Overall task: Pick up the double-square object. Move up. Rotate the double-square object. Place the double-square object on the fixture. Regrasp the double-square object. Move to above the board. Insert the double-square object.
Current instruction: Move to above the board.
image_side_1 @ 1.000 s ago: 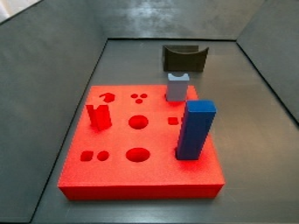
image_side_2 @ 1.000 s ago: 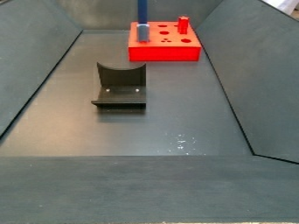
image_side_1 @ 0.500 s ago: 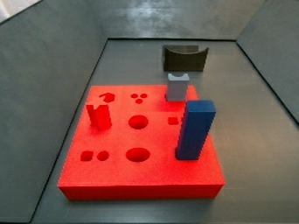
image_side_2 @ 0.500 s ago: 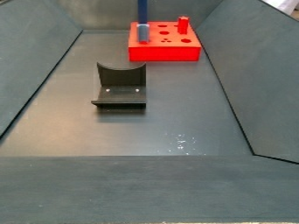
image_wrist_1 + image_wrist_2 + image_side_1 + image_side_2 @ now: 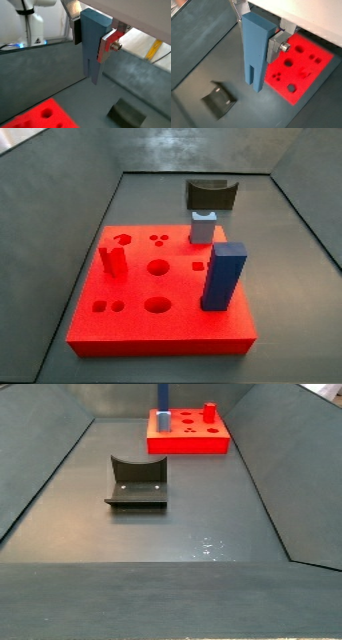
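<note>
My end effector (image 5: pixel 261 42) is up in the air over the dark tabletop (image 5: pixel 187 574). It is pinching the double-square bar (image 5: pixel 254 50) near its upper end. A silver finger (image 5: pixel 276 47) presses flat on one side of the bar, and the far finger is mostly hidden behind it. The bar is pale blue-grey and hangs lengthwise down from the grip, with a slit in its free lower end. Both wrist views show that end clear of everything below.

Under me in both wrist views are the dark fixture (image 5: pixel 219 99) to one side and the red board (image 5: pixel 304 65) to the other, well apart.

In a side view the fixture (image 5: pixel 136 481) sits mid-tabletop, notch up, with the board (image 5: pixel 187 439) further back. On the board stand a tall dark blue block (image 5: pixel 223 276), a short grey peg (image 5: pixel 202 227) and a red peg (image 5: pixel 112 260). The other holes are open.
</note>
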### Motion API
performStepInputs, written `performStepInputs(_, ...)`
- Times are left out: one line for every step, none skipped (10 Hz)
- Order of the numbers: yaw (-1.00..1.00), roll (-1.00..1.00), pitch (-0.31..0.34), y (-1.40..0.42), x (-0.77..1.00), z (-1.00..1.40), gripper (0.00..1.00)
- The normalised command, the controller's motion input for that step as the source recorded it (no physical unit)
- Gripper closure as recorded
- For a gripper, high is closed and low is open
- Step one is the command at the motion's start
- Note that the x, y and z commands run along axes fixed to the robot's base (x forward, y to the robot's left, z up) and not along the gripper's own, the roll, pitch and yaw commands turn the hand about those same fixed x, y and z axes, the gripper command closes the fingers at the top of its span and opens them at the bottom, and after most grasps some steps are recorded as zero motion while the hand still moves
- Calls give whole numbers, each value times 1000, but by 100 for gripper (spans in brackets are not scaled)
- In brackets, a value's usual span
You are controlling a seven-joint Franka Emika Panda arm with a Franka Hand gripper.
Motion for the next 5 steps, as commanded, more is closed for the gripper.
performStepInputs(-51, -1000, -112, -34, -104, 1, 100)
performStepInputs(-55, -1000, -121, 9, -71, -5, 100)
performStepInputs(-53, -921, -114, 23, -58, -2, 100)
performStepInputs(-30, -614, -87, 23, -55, -2, 100)
performStepInputs(-24, -417, -67, 18, -47, -4, 100)
